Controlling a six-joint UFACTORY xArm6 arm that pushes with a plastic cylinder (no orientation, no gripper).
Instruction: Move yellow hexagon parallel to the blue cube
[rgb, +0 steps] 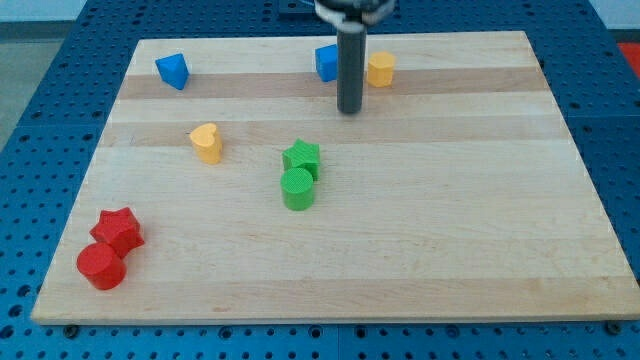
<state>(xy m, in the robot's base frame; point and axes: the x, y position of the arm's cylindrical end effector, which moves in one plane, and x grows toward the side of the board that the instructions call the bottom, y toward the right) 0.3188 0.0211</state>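
The yellow hexagon (381, 69) sits near the view's top, right of centre. The blue cube (326, 62) sits just to its left, partly hidden behind my rod. My tip (349, 110) rests on the board just below the gap between these two blocks, a little apart from both. The rod rises dark and upright from there to the view's top edge.
A second blue block (172, 71) lies at the top left. A yellow heart (207, 143) lies left of centre. A green star (301, 157) touches a green cylinder (297, 188) at centre. A red star (119, 230) and red cylinder (101, 266) sit at the bottom left. The wooden board (450, 220) has blue surround.
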